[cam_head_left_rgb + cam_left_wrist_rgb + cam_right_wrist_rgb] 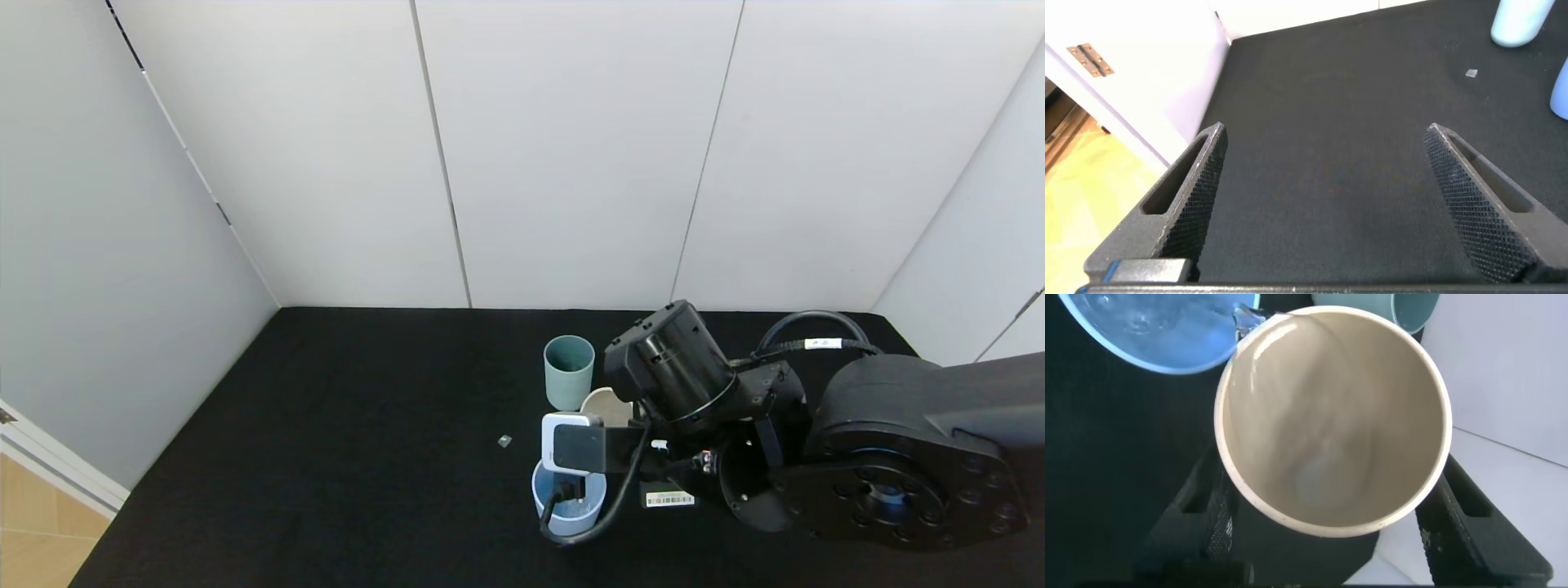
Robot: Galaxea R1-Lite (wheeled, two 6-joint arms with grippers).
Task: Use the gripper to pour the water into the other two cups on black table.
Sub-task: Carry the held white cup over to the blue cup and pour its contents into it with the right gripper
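My right gripper (1327,523) is shut on the beige cup (1331,416), one finger on each side. The cup is tipped, with its rim over the edge of the pale blue cup (1151,331). A thin trickle of water (1245,317) runs from its lip into the blue cup, which holds clear water. The teal-green cup (1409,306) stands just beyond. In the head view the pale blue cup (569,500) sits partly under the wrist's white-edged module (571,445), the beige cup (606,404) behind it, the teal cup (569,371) farther back. My left gripper (1324,135) is open and empty over the black table (1323,90).
A small grey scrap (504,440) lies on the black table (343,457) left of the cups. White walls close the table at the back and both sides. My bulky right arm (882,457) covers the table's right part. A wooden floor (33,531) shows past the left edge.
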